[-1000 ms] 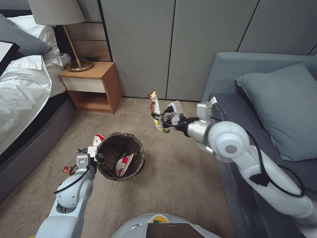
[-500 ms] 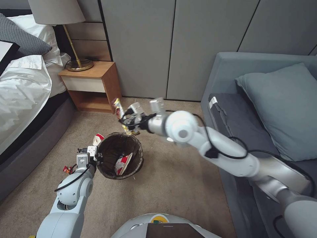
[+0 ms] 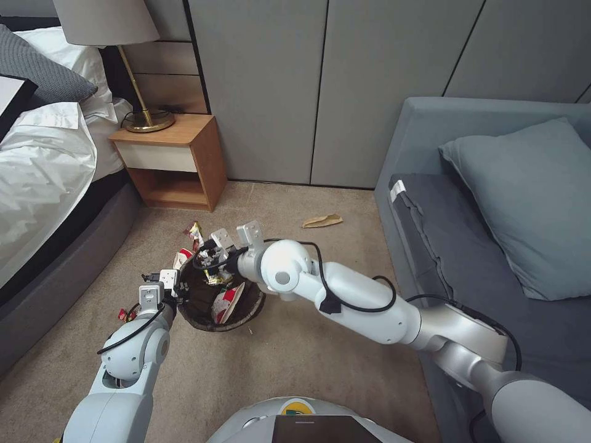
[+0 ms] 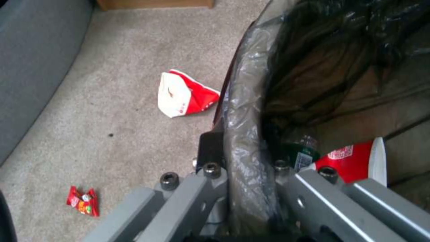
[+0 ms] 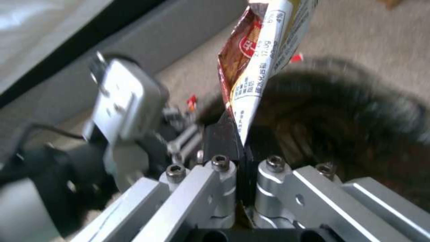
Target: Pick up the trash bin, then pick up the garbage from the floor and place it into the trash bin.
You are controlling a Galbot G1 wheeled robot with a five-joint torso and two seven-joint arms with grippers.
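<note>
Over the bin's far-left rim, the right gripper (image 3: 210,258) pinches a yellow-brown snack wrapper (image 5: 260,64) between closed fingers — the right wrist view shows the foil clamped at its lower end and standing up past the fingertips. Beneath it gapes the trash bin (image 3: 249,301), its dark bag folded over the rim, a crushed red-and-white cup (image 3: 229,303) already lying inside. On the bin's left edge the left gripper (image 3: 165,289) is clamped on rim and liner, holding the bin in place; in the left wrist view one finger sits outside the wall, the other inside. Another crushed cup (image 4: 186,93) lies on the carpet just beyond the bin's left side, a small red wrapper (image 4: 82,200) nearer and further left, and a tan paper scrap (image 3: 322,220) well off to the far right. To drop cleanly, the wrapper's free end probably needs to be well inside the rim before the fingers part — light foil tends to cling or drift.
</note>
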